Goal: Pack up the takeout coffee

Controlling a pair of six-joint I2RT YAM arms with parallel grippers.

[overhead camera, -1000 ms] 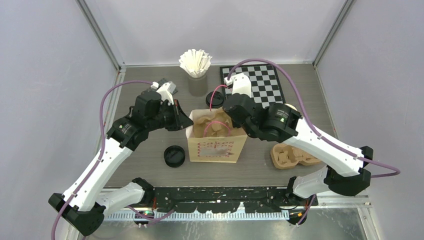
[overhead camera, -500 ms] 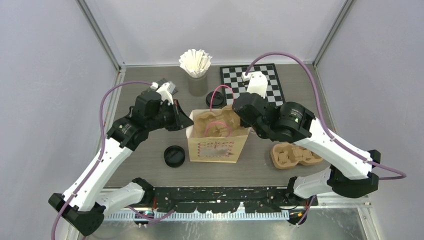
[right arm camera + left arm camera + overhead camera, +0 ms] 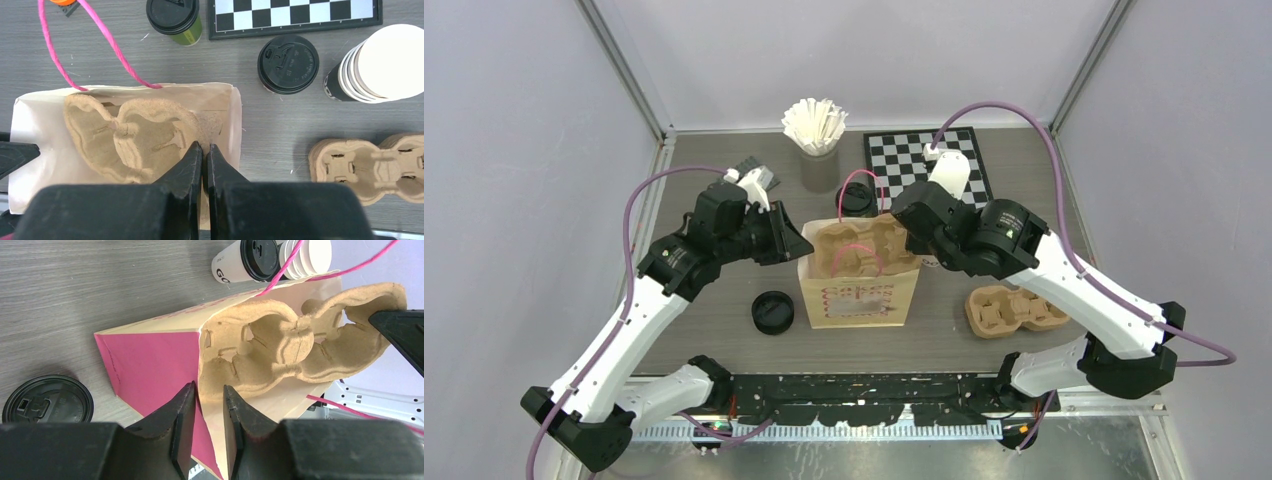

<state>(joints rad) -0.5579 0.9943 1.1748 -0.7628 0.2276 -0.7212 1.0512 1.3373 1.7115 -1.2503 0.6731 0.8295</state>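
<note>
A robot lab cell: blank grey walls (image 3: 514, 150), aluminium frame posts (image 3: 622, 68), black mounting rail (image 3: 864, 388).

bright, even light; soft shadows; sharp

Top camera overlooks the table (image 3: 939, 332) from behind; both close wrist cameras share the pulp cup carrier (image 3: 864, 245) inside the paper bag (image 3: 859, 302).

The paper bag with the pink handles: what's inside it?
A brown pulp cup carrier fills the mouth of the bag, and the wells that show hold no cup. Whatever lies beneath the carrier is covered.
</note>
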